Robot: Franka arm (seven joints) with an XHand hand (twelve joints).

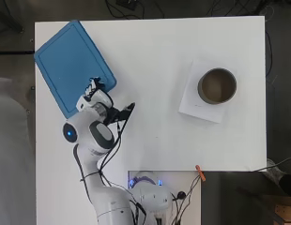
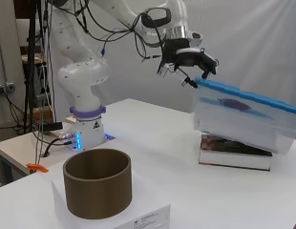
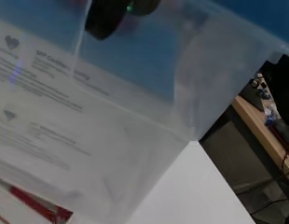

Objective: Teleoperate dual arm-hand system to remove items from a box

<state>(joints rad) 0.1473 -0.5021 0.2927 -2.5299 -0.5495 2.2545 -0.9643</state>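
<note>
Open counter (image 1: 150, 56) through the middle, between box (image 2: 243, 119) and brown cylinder (image 1: 217, 86); free passage there. Box closed by blue lid (image 1: 70, 65), tilted, propped on a book (image 2: 234, 155) at the far left corner. Hand (image 2: 188, 59) right at the lid's near edge, contact unclear. Cylinder on white paper (image 1: 202, 110) at right, well apart from box. Near strip of counter also bare up to the arm's base.

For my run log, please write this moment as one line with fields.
hand: at near corner of blue lid, grip unclear | clear box: lid on, tilted on book | brown cylinder: apart, on white sheet
</note>
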